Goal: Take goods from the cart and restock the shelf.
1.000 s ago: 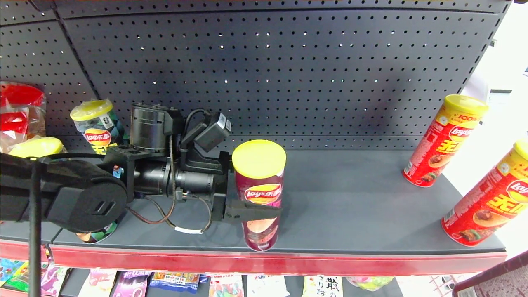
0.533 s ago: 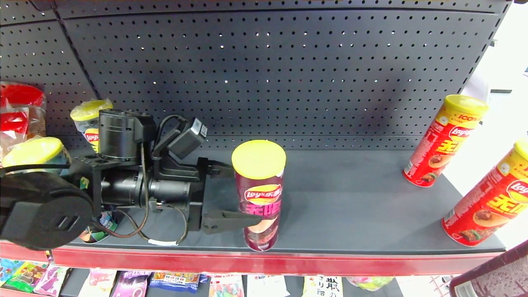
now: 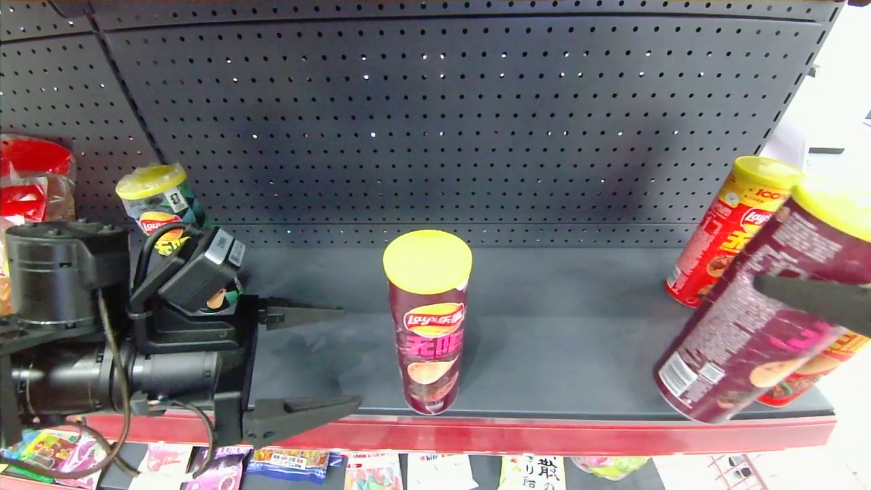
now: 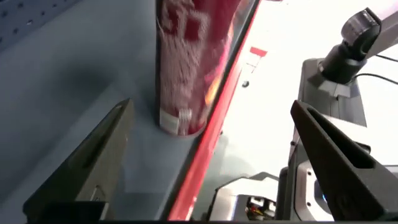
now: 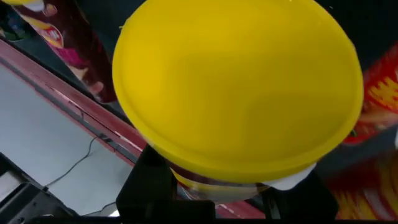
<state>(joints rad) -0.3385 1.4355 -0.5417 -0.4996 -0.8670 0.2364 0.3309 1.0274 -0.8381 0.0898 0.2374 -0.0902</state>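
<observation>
A purple chips can [image 3: 427, 320] with a yellow lid stands upright near the front edge of the grey shelf [image 3: 558, 340]; it is also seen in the left wrist view [image 4: 186, 62]. My left gripper [image 3: 350, 359] is open to the left of it, apart from it, with nothing between its fingers [image 4: 87, 168]. At the right end, a second purple can [image 3: 742, 327] hangs tilted in front of the shelf, my right gripper [image 3: 782, 299] shut on it. Its yellow lid [image 5: 236, 87] faces the right wrist camera.
Two red chips cans stand at the shelf's right end, one at the back [image 3: 731, 231] and one [image 3: 816, 361] partly hidden behind the held can. A green can [image 3: 160, 197] and red and clear plastic bags stand at the left. Snack bags [image 3: 381, 469] fill the lower shelf.
My left gripper let go of the standing purple can, opened and drew back to the left. The right gripper came in from the lower right carrying a second purple can.
</observation>
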